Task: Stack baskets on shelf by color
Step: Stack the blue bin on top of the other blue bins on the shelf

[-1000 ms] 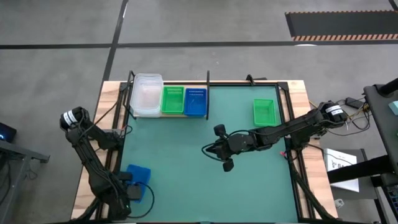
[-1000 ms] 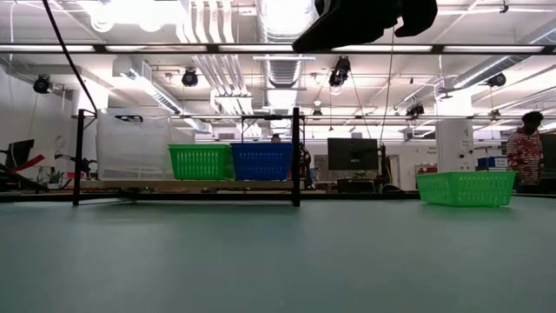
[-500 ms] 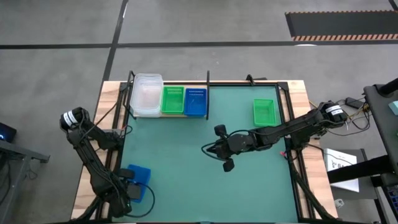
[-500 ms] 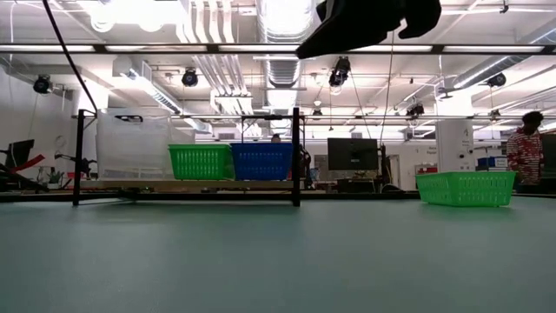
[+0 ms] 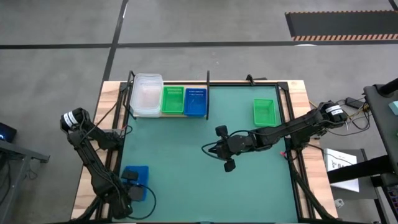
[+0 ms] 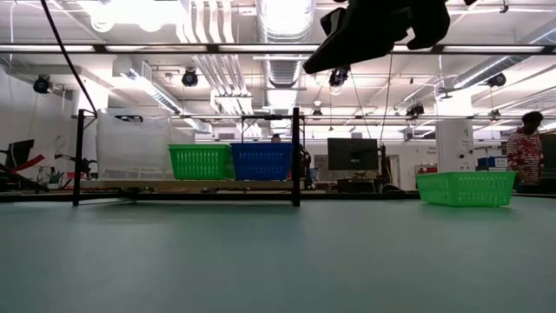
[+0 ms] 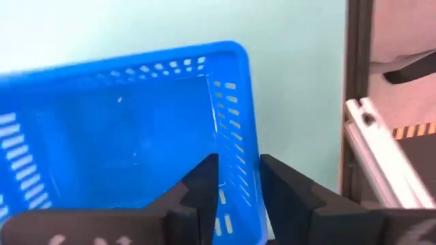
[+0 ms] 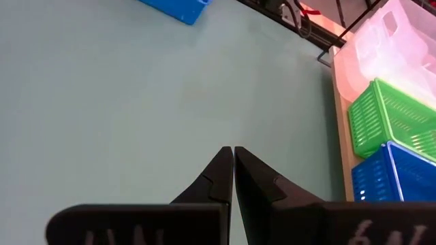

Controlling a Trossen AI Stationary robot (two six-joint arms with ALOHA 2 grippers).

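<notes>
A blue basket (image 5: 137, 174) lies at the mat's near left corner, and my left gripper (image 5: 132, 186) is closing on it; it fills the left wrist view (image 7: 129, 129). My right gripper (image 5: 206, 149) is shut and empty, high over the middle of the mat, pointing toward the table's left edge (image 8: 234, 155). The shelf (image 6: 191, 184) at the far left holds a clear basket (image 5: 147, 94), a green basket (image 5: 173, 99) and a blue basket (image 5: 194, 101) side by side. A loose green basket (image 5: 264, 112) rests on its base on the mat at the far right. My left gripper straddles the blue basket's perforated side wall (image 7: 235, 146) near a corner, with one finger (image 7: 204, 184) inside the basket and the other (image 7: 279, 184) outside. The fingers come at the rim from above. I cannot tell whether the basket is clear of the mat.
The green mat (image 5: 205, 186) is bordered by a black frame and wooden table edges. A frame rail (image 7: 357, 95) runs close beside the basket at my left gripper. A person (image 6: 525, 148) stands in the room beyond the table's far right.
My left gripper has turned a little, and the blue basket has turned with it. My right gripper has stayed over the middle of the mat and shows slightly lower in the low view.
</notes>
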